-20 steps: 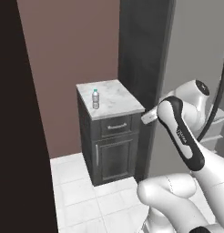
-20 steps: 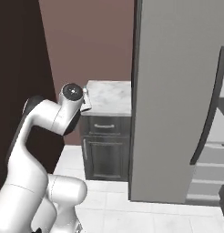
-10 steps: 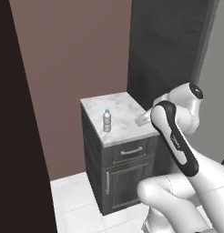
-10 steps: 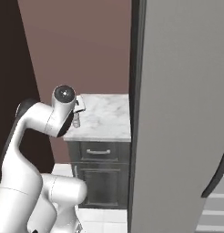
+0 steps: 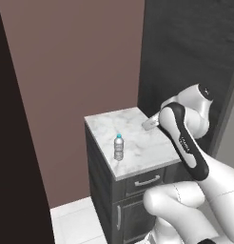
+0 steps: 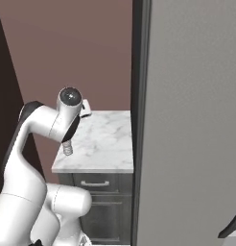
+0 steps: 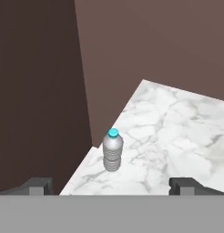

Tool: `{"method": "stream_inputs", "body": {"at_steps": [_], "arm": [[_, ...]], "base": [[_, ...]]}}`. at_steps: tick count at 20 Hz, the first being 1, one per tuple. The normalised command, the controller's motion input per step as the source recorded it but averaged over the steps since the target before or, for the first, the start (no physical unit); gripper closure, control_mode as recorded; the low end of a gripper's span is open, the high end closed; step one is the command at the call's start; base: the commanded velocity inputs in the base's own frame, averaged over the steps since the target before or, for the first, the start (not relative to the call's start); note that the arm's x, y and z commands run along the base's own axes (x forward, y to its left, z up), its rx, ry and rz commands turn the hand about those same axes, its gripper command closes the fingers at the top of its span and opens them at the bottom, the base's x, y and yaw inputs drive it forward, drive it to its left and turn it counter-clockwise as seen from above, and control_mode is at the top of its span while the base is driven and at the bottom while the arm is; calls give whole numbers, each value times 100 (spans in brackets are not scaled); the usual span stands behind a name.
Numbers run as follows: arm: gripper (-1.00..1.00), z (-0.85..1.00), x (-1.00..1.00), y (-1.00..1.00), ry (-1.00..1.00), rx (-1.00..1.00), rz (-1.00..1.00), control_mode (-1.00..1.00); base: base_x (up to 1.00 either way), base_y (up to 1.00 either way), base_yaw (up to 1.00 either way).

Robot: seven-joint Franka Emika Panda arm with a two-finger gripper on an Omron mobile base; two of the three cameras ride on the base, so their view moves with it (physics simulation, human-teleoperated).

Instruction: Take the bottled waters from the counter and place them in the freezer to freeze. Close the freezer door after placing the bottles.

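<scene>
A ribbed clear bottle [image 5: 118, 147] with a light-blue cap stands upright on the marble worktop [image 5: 138, 143], near the worktop's front-left corner and close to its left edge as the left base view shows it. The worktop tops a dark grey cabinet [image 5: 138, 200] with a drawer and silver handles. In the hand view the bottle [image 7: 112, 150] stands ahead of the gripper [image 7: 112, 186], well apart from it and roughly in line with the gap between the two finger tips; the jaws are spread wide and hold nothing. In the left base view the hand hangs over the worktop's right side, beside the freezer [image 6: 187, 120], whose dark face rises just right of the worktop. A brown wall [image 5: 76, 71] stands behind the worktop.
</scene>
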Motion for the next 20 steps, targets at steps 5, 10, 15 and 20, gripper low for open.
{"method": "stream_inputs", "body": {"at_steps": [5, 10, 15, 20], "arm": [[-100, 0, 0, 0, 0, 0, 0, 100], [-100, -22, 63, -28, 2, 0, 0, -100], [-100, -34, 43, -3, 3, 0, 21, -100], [-100, -31, 16, 0, 3, -2, 39, -100]], "base": [[18, -25, 0], [0, 0, 0], [0, 0, 0], [0, 0, 0]]}}
